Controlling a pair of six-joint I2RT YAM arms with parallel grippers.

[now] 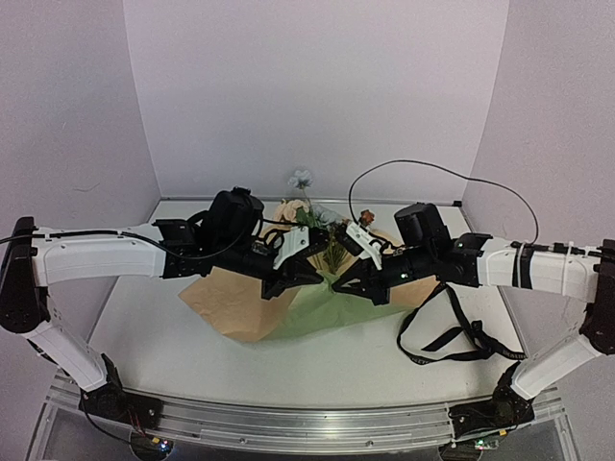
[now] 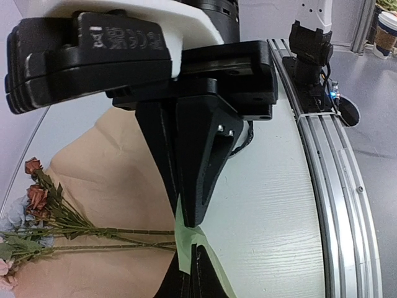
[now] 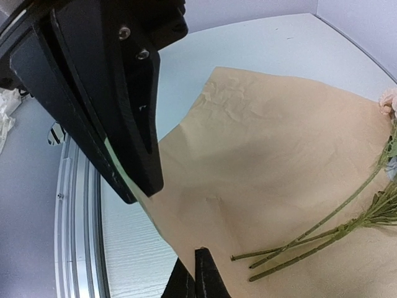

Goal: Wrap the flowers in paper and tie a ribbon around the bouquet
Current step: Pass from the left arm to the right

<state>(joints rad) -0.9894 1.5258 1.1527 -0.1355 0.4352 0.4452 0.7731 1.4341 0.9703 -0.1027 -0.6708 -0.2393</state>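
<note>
Gently close the slightly parted right claw (image 3: 175, 219) on the crinkly green-and-tan paper sheet (image 3: 279, 155), left claw (image 2: 193, 236) clamped on its edge, then fold over the thin-stemmed artificial flowers (image 2: 36, 197).

In the top view, the stems of the flowers (image 1: 333, 252) and the middle of the paper (image 1: 240, 305) vanish at frame centre behind the left gripper (image 1: 300, 279) and right gripper (image 1: 348, 284). The lettering on the ribbon (image 1: 480, 338) at lower right is too small to read. In both wrist views a side edge cuts off the flower heads, and each lower finger runs off the bottom edge.
</note>
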